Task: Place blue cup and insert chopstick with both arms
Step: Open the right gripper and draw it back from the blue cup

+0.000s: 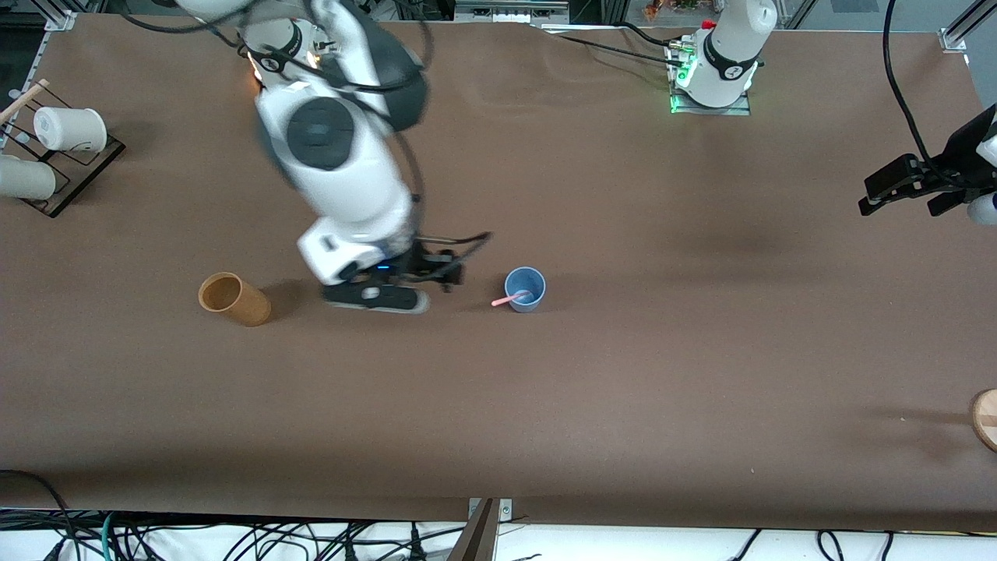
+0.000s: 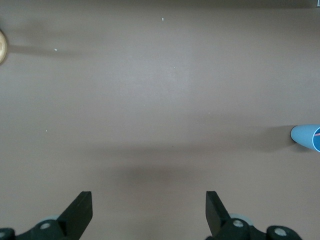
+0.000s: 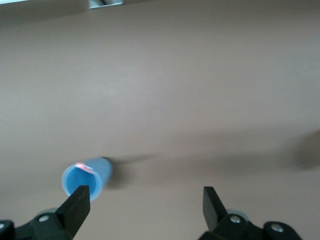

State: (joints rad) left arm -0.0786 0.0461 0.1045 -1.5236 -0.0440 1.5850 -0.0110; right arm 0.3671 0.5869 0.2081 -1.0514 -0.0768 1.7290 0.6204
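The blue cup [image 1: 525, 289] stands upright near the middle of the table. The pale pink chopstick [image 1: 510, 298] rests in it, leaning out over the rim toward the right arm's end. My right gripper [image 1: 452, 274] is open and empty, well above the table beside the cup, apart from it. In the right wrist view the cup [image 3: 85, 177] with the chopstick [image 3: 85, 167] shows by one finger of the open right gripper [image 3: 145, 200]. My left gripper [image 1: 897, 204] waits open and empty over the left arm's end of the table; it also shows in the left wrist view [image 2: 149, 205], with the cup [image 2: 307, 137] at the frame's edge.
A tan cup [image 1: 234, 298] stands upright beside the right gripper, toward the right arm's end. Two white cups [image 1: 68, 128] sit on a black rack [image 1: 78, 175] at that end. A round wooden piece [image 1: 985, 419] sits at the left arm's end.
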